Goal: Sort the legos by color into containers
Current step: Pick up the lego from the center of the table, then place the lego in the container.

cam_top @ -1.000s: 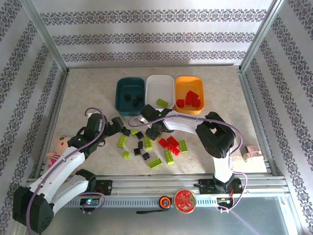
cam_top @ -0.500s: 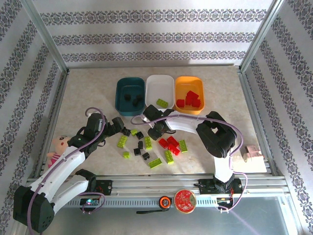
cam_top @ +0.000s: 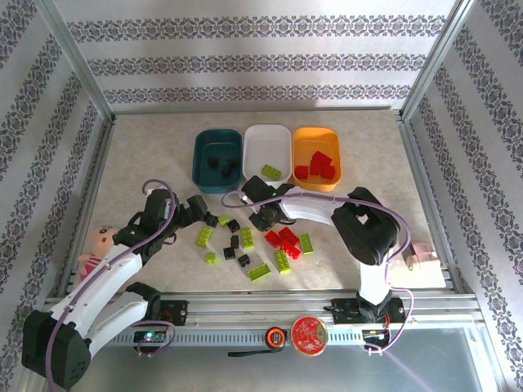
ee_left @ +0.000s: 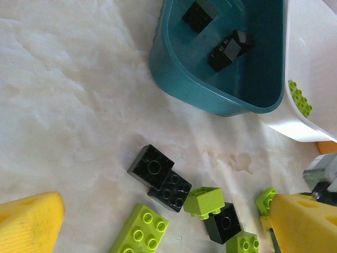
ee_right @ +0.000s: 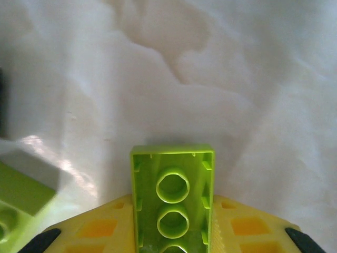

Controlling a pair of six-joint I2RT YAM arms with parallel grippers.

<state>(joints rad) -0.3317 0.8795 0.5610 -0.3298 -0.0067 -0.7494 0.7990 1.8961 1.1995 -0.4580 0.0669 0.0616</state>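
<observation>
My right gripper point(ee_right: 172, 213) is shut on a lime green lego point(ee_right: 172, 190), whose hollow underside faces the camera just above the pale table. From above, the right gripper point(cam_top: 260, 218) sits at the top of the loose pile. The left gripper point(ee_left: 166, 224) is open over black legos point(ee_left: 160, 176) and lime legos point(ee_left: 139, 232), and in the top view it point(cam_top: 201, 211) is left of the pile. The teal container point(cam_top: 202, 167) holds black legos point(cam_top: 221, 163). A lime lego point(cam_top: 271, 171) lies in the white container point(cam_top: 268, 135), and red legos point(cam_top: 319, 166) lie in the orange container point(cam_top: 337, 155).
Loose red legos point(cam_top: 284, 239), lime legos point(cam_top: 260, 271) and black legos point(cam_top: 234, 242) lie in front of the trays. A pink doll point(cam_top: 98, 245) lies at the left edge and a small pink object point(cam_top: 421, 253) at the right. Metal frame posts border the table.
The right gripper has shut on the lime green lego and shifted slightly to the right. The left arm has not moved.
</observation>
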